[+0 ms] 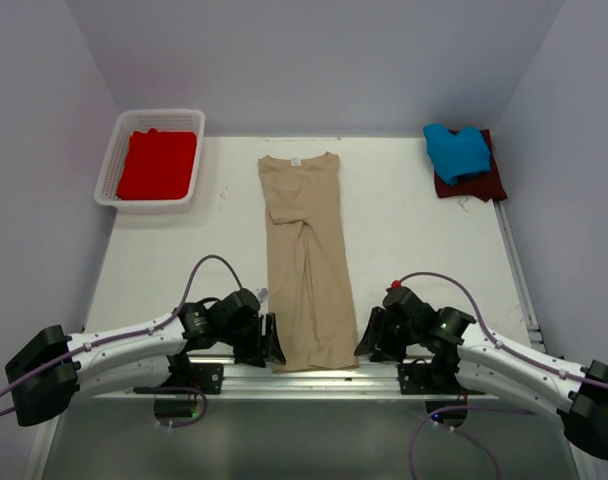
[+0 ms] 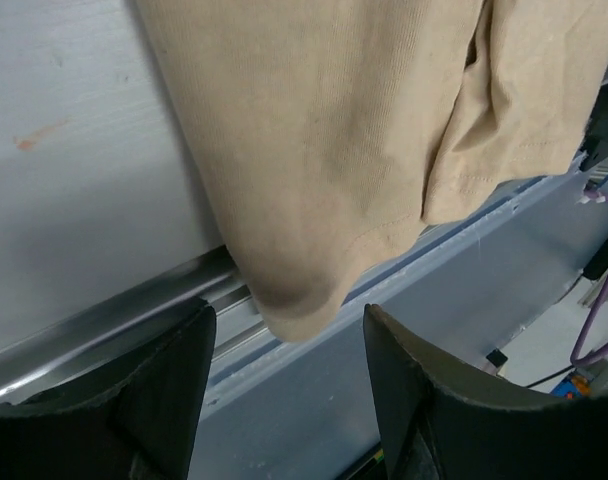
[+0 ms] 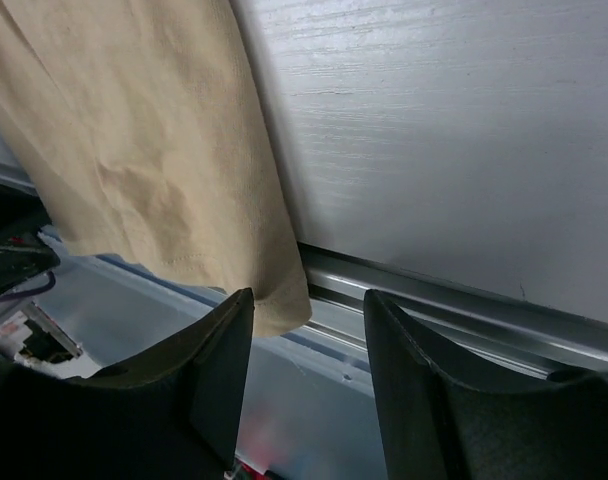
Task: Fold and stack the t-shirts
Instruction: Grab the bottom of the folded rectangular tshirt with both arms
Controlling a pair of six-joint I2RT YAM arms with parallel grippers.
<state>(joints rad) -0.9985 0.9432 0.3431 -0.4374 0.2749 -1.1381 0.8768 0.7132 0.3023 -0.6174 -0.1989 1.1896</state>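
Note:
The tan t-shirt [image 1: 306, 260] lies in a long folded strip down the table's middle, collar at the far end, hem hanging over the near edge. My left gripper [image 1: 271, 341] is open at the hem's left corner, which hangs just ahead of its jaws in the left wrist view [image 2: 294, 290]. My right gripper [image 1: 369, 335] is open at the hem's right corner [image 3: 274, 300], which overlaps its left finger; neither gripper holds cloth. The bright blue shirt [image 1: 456, 150] lies on the dark maroon one [image 1: 479, 180] at the far right. The bright red shirt [image 1: 157, 164] lies in the basket.
A white lattice basket [image 1: 112, 160] stands at the far left corner. A metal rail [image 1: 314, 375] runs along the table's near edge under both grippers. Grey walls close in the table on three sides.

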